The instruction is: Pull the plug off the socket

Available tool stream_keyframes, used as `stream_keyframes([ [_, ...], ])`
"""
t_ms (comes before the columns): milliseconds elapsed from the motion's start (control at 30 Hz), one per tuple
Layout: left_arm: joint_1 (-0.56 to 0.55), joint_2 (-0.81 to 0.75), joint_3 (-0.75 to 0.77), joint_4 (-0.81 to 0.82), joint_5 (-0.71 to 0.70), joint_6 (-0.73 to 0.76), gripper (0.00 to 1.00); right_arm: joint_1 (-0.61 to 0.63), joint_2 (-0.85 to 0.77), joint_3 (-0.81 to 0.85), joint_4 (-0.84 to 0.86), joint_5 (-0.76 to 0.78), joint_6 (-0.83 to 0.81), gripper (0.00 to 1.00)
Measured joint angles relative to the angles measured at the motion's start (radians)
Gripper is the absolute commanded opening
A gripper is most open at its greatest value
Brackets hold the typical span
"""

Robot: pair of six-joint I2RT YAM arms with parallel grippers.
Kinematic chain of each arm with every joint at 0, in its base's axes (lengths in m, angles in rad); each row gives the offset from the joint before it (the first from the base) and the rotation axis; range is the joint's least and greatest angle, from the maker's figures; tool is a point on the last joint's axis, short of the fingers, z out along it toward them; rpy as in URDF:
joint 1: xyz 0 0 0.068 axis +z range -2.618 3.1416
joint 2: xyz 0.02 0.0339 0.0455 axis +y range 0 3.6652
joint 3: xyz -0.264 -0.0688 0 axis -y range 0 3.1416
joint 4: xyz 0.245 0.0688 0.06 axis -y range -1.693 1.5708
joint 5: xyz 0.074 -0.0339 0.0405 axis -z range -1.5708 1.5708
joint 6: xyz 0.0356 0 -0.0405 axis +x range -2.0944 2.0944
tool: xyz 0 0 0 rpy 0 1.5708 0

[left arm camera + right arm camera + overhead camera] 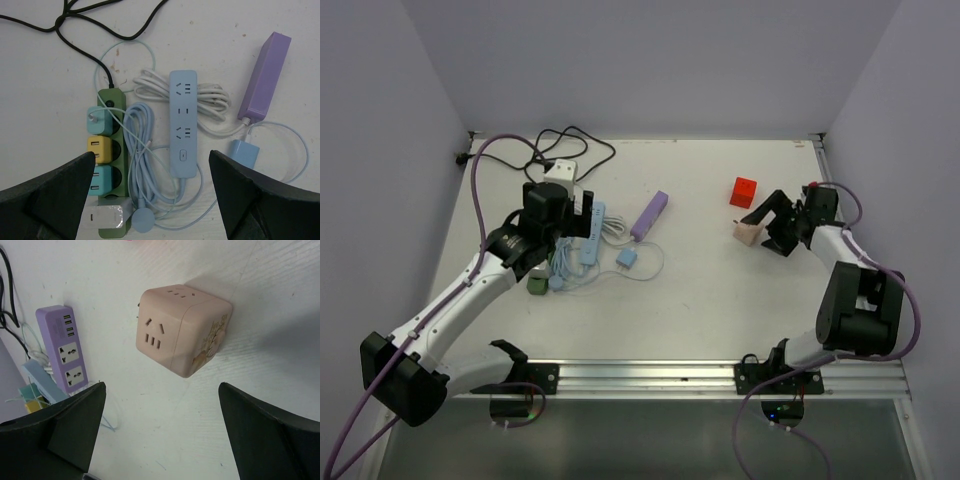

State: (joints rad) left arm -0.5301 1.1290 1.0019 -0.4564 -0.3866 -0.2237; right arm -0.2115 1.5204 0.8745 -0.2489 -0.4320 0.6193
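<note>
From above, the left gripper hangs over the blue strip, at the left of the table. The green strip shows only as an end past the left arm. A purple strip lies just to the right, a blue plug near it on a thin lead. A black cable loops at the far edge. On the right side, the right gripper stands at a pink cube, with a red block beyond it.

The left wrist view shows the left gripper spread wide with nothing in it, both fingers above the table. Between them lie the green strip and the blue strip, side by side with coiled leads around them. Seated in the green strip's row are a teal plug, a yellow plug, a second teal plug and a white plug. The purple strip and blue plug lie to the right.

In the right wrist view, the right gripper is also wide open and grips nothing. The cube rests on the table ahead of its fingers, apart from both. The purple strip lies off to the left.
</note>
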Motion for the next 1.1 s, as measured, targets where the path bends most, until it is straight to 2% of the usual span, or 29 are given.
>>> stream_keyframes([
  [367,0.053,0.071,0.0,-0.032,-0.08,-0.047,1.0,0.035,-0.182,-0.024,-0.072,-0.002,-0.047,0.99],
  [633,0.065,0.071,-0.057,-0.158,-0.087,-0.181,1.0,0.175,-0.192,-0.025,-0.097,-0.039,-0.097,0.99],
  [800,0.067,0.055,-0.069,-0.234,-0.117,-0.227,1.0,0.188,-0.208,-0.047,-0.087,-0.072,-0.104,0.99],
  [1100,0.143,0.06,-0.14,-0.24,-0.125,-0.233,1.0,0.2,-0.219,-0.068,-0.066,-0.122,-0.103,0.99],
])
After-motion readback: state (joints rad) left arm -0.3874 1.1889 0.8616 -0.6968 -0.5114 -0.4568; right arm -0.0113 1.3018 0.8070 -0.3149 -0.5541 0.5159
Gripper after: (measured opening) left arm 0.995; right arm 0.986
